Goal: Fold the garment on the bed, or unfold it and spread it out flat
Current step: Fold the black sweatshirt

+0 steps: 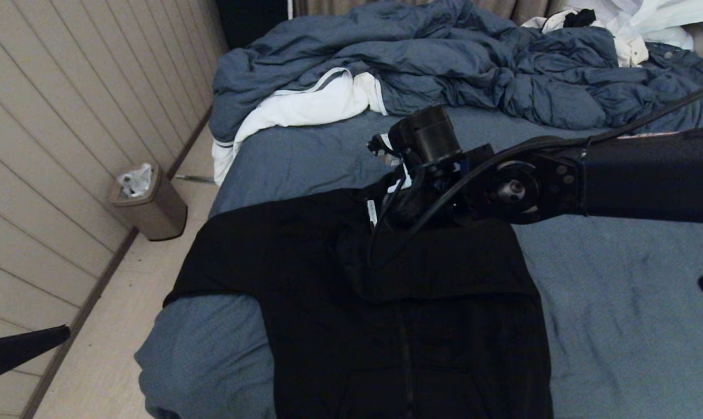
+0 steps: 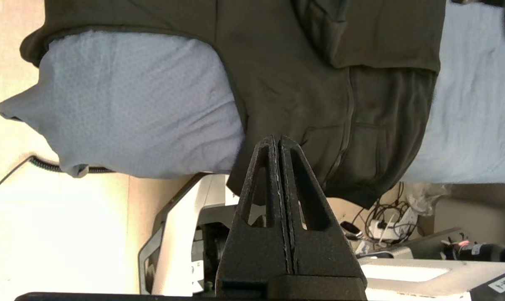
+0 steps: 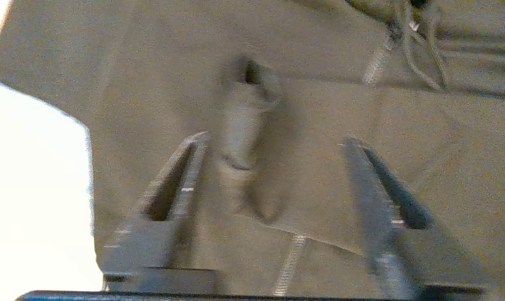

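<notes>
Head view: your right end effector hangs at the end of the right arm, which reaches in from the right, over the upper part of the garment. The garment lies directly below it, partly folded on the bed, with its near part running toward you. Beyond the end effector lies a rumpled duvet, and a waste bin stands on the floor far off to its left. Your left arm shows only as a dark tip at the lower left edge.

Left wrist view: your left end effector is clenched on nothing, fingers pressed together, off the mattress edge; the garment lies ahead of it, draped over the bed.

Right wrist view: your right end effector is released, fingers spread wide, with a pinched ridge of the garment between them.
</notes>
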